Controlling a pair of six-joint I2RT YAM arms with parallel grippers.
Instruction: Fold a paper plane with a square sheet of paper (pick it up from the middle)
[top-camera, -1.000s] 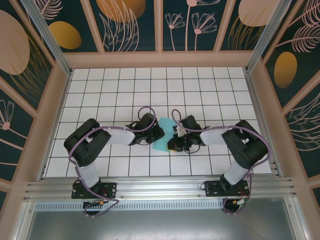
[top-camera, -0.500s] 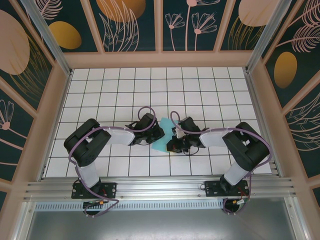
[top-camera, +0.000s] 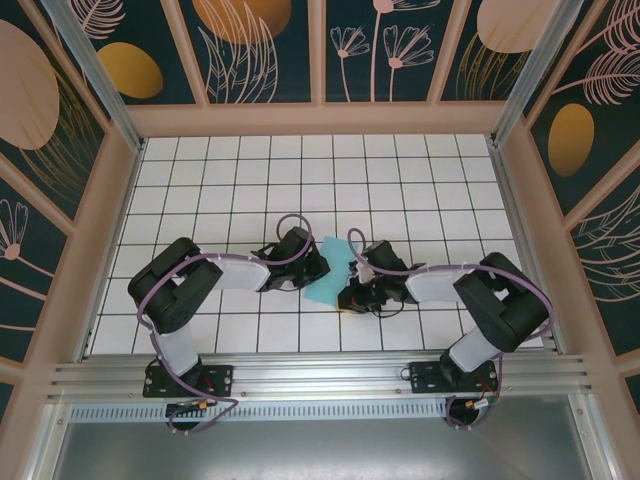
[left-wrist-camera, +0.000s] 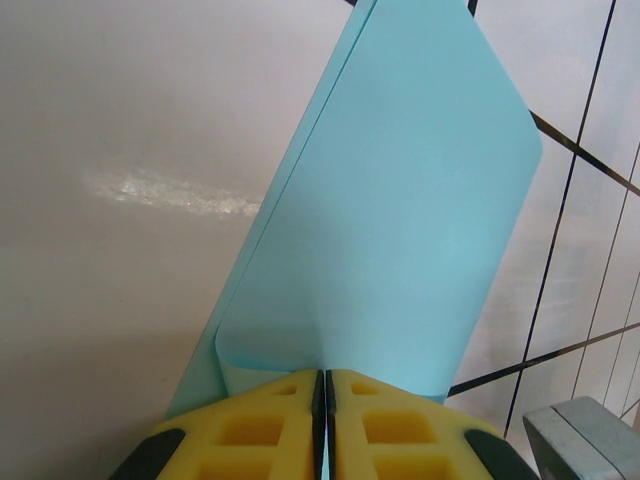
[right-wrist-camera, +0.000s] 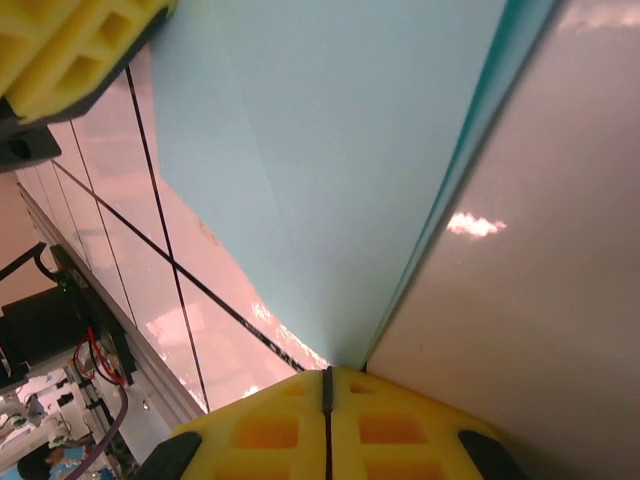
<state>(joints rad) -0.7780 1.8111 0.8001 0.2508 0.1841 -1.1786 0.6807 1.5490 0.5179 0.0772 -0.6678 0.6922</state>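
The square sheet of paper (top-camera: 328, 272) is light turquoise, folded over on itself, and lies between the two grippers mid-table. My left gripper (top-camera: 320, 269) is shut on its left edge. In the left wrist view the yellow pads (left-wrist-camera: 270, 430) pinch the doubled paper (left-wrist-camera: 400, 220) at the left gripper (left-wrist-camera: 322, 376), and the sheet curves away from them. My right gripper (top-camera: 348, 300) is shut, its tips at the paper's near right corner. In the right wrist view the folded edge of the paper (right-wrist-camera: 330, 150) runs down to the right gripper (right-wrist-camera: 327, 372). Whether paper lies between those pads is hidden.
The white grid table (top-camera: 300, 180) is boxed in by wooden walls (top-camera: 320, 118) at the back and both sides. An aluminium rail (top-camera: 320, 375) with both arm bases runs along the near edge. The left gripper's yellow pad (right-wrist-camera: 60, 50) shows at the top left of the right wrist view.
My right gripper has slid toward the near edge along the paper's right side, staying shut. The left gripper has kept its hold and place.
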